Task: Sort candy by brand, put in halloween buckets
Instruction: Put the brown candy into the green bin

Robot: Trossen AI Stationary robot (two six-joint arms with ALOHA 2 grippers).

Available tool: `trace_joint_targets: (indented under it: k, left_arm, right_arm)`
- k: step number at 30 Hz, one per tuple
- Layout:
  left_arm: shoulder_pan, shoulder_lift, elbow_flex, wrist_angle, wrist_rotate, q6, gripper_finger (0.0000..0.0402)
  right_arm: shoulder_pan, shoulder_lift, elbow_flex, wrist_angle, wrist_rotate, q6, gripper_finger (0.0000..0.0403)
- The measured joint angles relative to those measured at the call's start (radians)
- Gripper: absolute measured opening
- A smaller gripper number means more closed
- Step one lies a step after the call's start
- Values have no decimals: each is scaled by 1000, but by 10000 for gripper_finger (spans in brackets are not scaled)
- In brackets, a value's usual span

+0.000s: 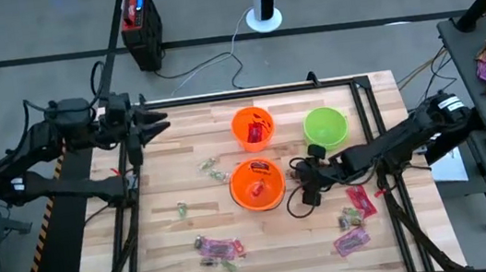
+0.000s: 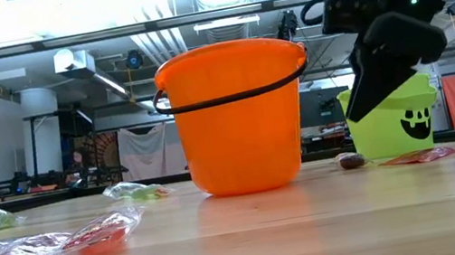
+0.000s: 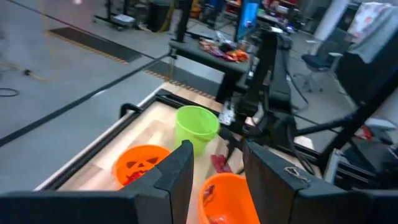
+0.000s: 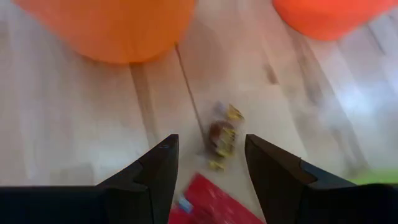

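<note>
Wooden desk (image 1: 183,176) carries three buckets near its middle: far orange bucket (image 1: 253,126) with red candy inside, near orange bucket (image 1: 256,184) also holding a red piece, green bucket (image 1: 325,126) to their right. Left arm waits at the desk's far left corner, left gripper (image 1: 156,122) above the edge with fingers parted, nothing held. Right gripper (image 1: 308,186) hangs low just right of the near orange bucket, fingers spread moderately, empty; its wrist view shows a small dark wrapped sweet (image 4: 222,135) on the desk between the fingers and a red packet (image 4: 202,208) closer in. Pink packets (image 1: 352,239) lie front right, another pink cluster (image 1: 217,247) front centre, green-clear pieces (image 1: 212,169) left of the buckets.
</note>
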Motion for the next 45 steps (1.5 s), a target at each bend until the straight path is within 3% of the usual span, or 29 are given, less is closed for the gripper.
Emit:
trace_joint_targets:
  k: [16, 35, 45]
  left_arm:
    - [0, 26, 0, 0, -33, 41, 123]
    - [0, 28, 1, 0, -59, 0, 123]
    - [0, 39, 1, 0, -59, -1, 123]
  right_arm:
    - [-46, 109, 6, 35, 37, 88, 178]
    - [-66, 116, -114, 209, -15, 65, 176]
    - [-66, 117, -115, 214, -34, 62, 121]
